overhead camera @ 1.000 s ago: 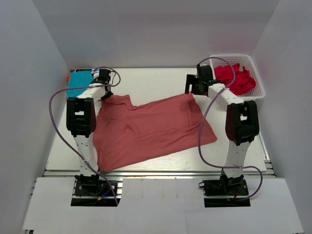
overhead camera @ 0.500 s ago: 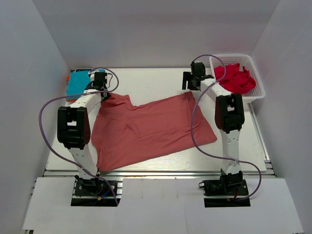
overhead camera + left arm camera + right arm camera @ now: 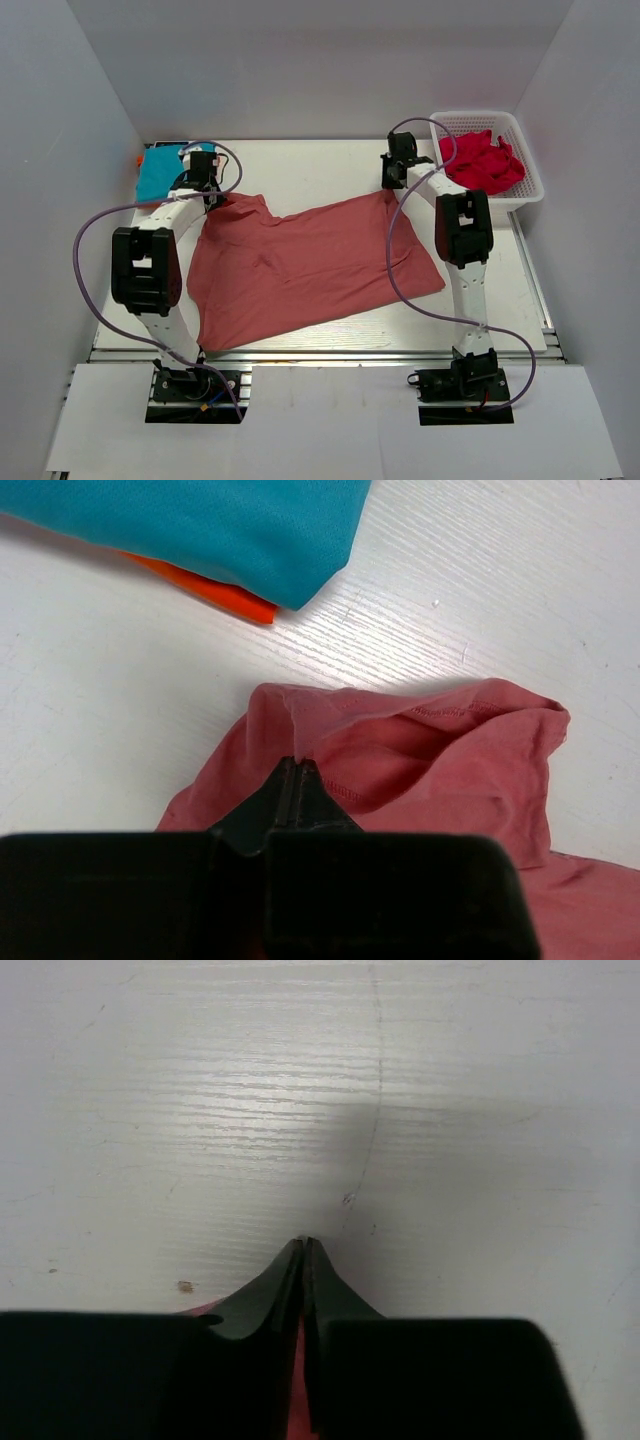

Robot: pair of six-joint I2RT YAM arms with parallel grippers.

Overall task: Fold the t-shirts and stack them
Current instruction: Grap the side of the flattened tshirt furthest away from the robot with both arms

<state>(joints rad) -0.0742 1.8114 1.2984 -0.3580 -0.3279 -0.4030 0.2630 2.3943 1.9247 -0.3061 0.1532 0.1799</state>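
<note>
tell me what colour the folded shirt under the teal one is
Orange. The orange shirt peeks out beneath the teal shirt, clearest in the left wrist view.

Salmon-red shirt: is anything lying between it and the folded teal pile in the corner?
Nothing visible: only bare table lies between the salmon-red shirt and the teal shirt stacked on an orange shirt.
</note>
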